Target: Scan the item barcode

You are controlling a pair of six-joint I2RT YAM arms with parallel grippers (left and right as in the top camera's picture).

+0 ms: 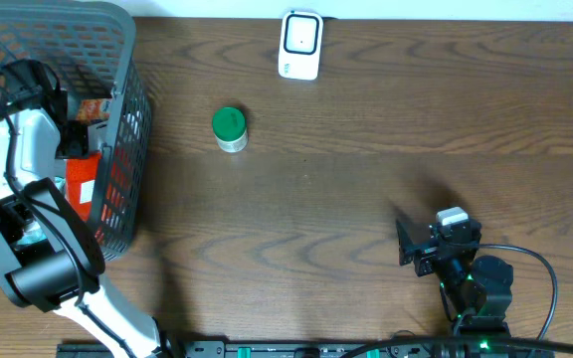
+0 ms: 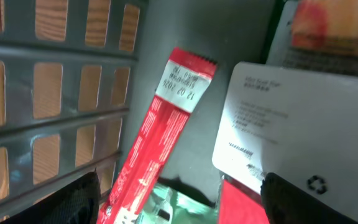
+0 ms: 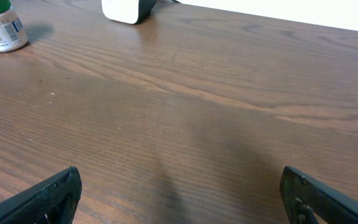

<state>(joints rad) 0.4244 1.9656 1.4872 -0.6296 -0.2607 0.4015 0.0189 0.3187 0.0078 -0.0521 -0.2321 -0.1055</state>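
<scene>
Above the table, overhead view: grey basket [image 1: 117,60] at far left with the left arm [image 1: 23,149] reaching down into it; its fingers are hidden by the arm from here. Green-capped bottle [image 1: 229,128] upright on the bare wood, well apart from the basket. White scanner [image 1: 300,45] at the far edge. Right gripper [image 1: 411,244] parked low at near right, nothing close to it. Left wrist view: left gripper [image 2: 179,208] with jaws spread wide and empty, inside the basket; red packet [image 2: 166,124] lying aslant between the fingers' line and the slatted wall, printed date end uppermost; white card pack [image 2: 291,118] just beside it, overlapping another red packet [image 2: 173,202] below. Right wrist view: jaws wide apart over empty tabletop [image 3: 197,112], bottle and scanner far ahead. Step in hand, by judgement: selection and pickup of an item from the basket, the red packet the likeliest candidate; scanning not yet begun. Next move calls for lowering, closing on the packet alone without catching the card pack, then lifting clear of the wall towards the scanner.
</scene>
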